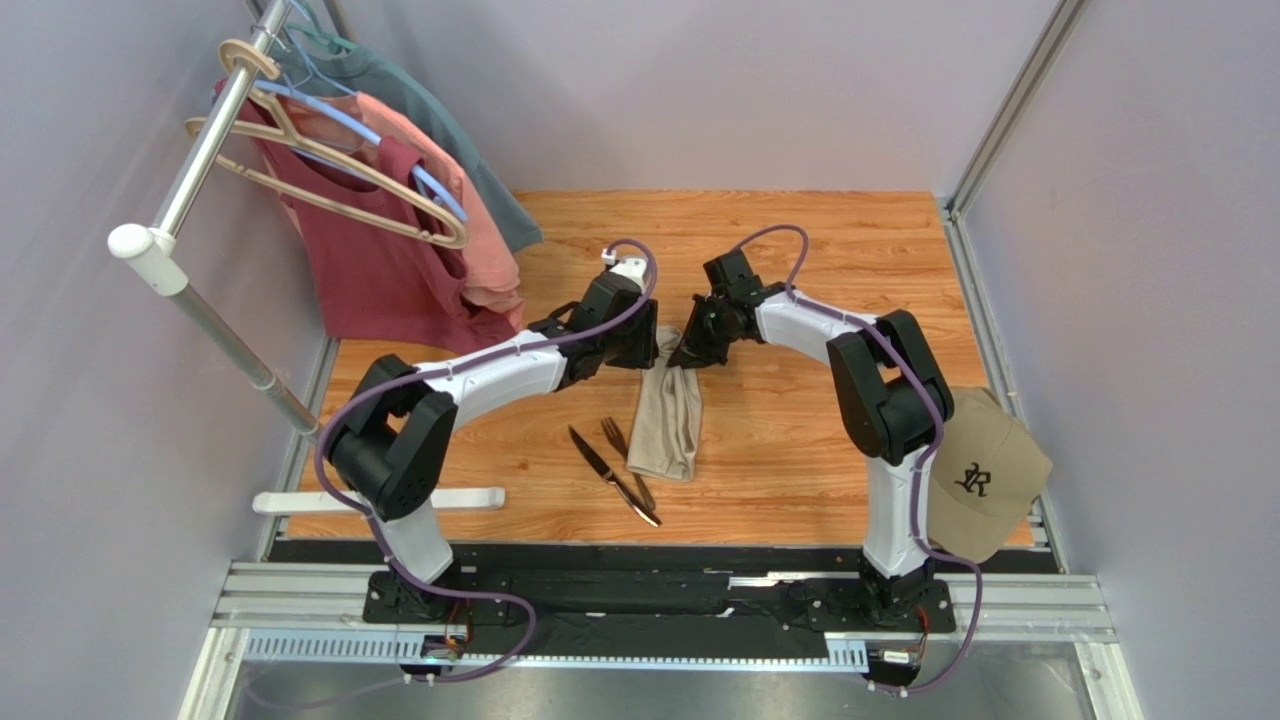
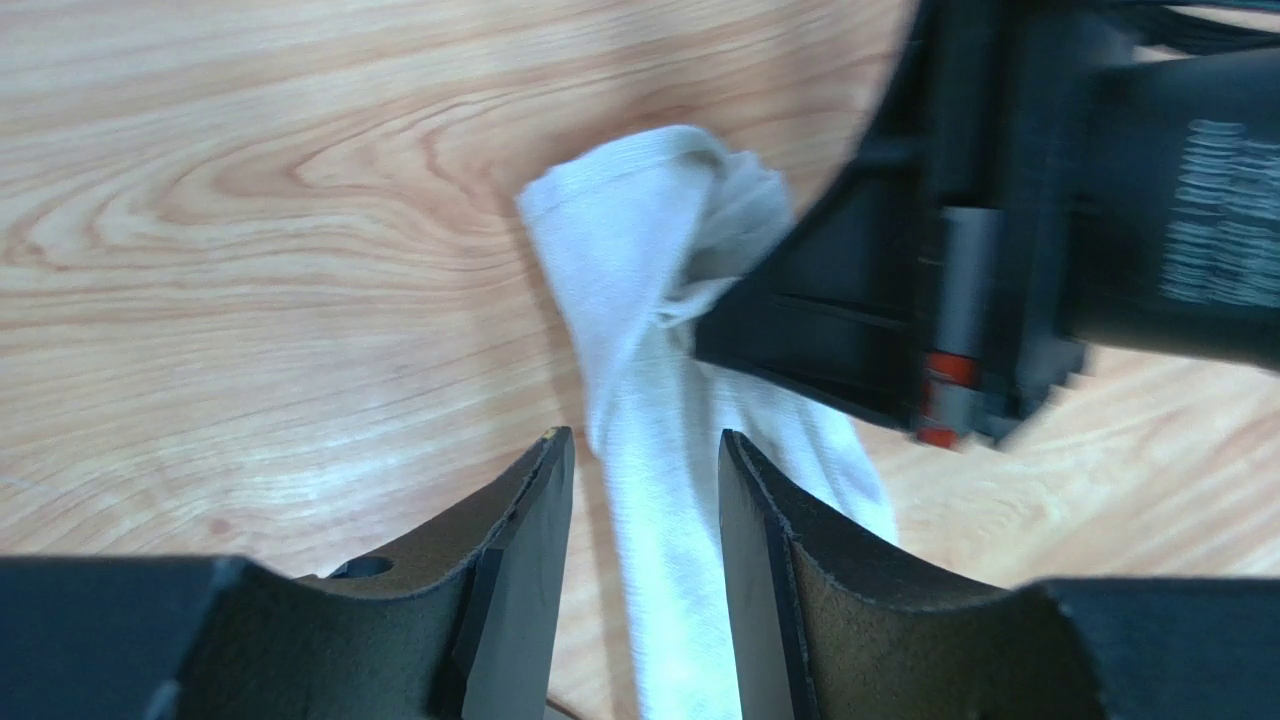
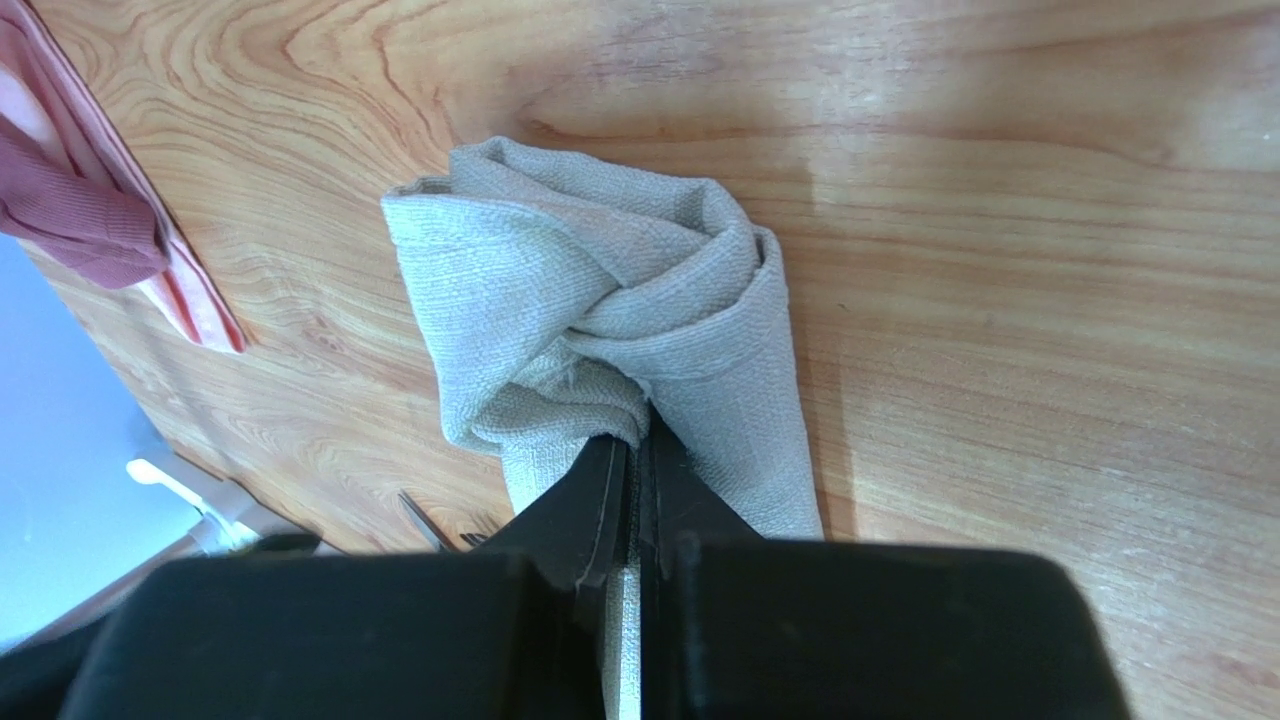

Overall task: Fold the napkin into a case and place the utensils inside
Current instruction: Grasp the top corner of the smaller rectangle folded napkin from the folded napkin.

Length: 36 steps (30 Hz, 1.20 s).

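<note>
The beige napkin (image 1: 666, 420) lies as a narrow folded strip on the wooden table, its far end bunched up (image 3: 601, 285). My right gripper (image 3: 631, 446) is shut on a fold at that bunched end. The same grip shows in the left wrist view, where the right gripper (image 2: 902, 323) pinches the cloth (image 2: 646, 285). My left gripper (image 2: 646, 450) stands open just above the strip, with cloth below the gap and touching neither finger. The dark fork (image 1: 616, 438) and knife (image 1: 613, 477) lie side by side just left of the napkin's near end.
A tan cap (image 1: 984, 473) sits at the table's right edge beside the right arm. Red and pink shirts (image 1: 398, 240) hang from a rack at the back left. A white bar (image 1: 376, 503) lies at the near left edge.
</note>
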### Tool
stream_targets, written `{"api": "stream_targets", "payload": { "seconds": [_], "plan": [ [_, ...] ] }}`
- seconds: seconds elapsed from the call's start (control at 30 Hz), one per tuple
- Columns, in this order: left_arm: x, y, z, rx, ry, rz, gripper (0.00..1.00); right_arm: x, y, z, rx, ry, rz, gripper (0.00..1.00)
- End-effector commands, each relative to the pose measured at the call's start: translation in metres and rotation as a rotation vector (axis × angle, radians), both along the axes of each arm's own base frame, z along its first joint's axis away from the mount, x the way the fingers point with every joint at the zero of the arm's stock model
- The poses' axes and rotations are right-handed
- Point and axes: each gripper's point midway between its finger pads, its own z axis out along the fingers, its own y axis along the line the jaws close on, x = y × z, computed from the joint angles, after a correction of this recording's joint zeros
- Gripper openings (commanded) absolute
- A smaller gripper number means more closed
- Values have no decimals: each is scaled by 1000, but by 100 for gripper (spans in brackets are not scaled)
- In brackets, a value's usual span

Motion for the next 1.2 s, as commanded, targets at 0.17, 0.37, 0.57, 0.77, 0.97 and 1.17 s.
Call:
{"api": "stream_targets", "payload": {
  "seconds": [0.17,0.37,0.57,0.77,0.97,1.17],
  "plan": [
    [-4,-3,-49,18,157,28,46,15,-7,14,-57,-52,49,0],
    [-10,-30,-58,-91,256,-5,29,18,-15,11,-64,-42,65,0],
    [-21,-72,-63,-231,323,-43,17,17,-26,16,-88,-42,53,0],
    [-19,-58,-56,-150,263,-13,24,8,-35,3,-120,-13,43,0],
    [6,-14,-29,18,102,61,41,10,-32,3,-82,-34,-2,0],
    [26,-28,-17,76,47,-52,38,12,-31,8,-72,-49,-14,0]
  ]
}}
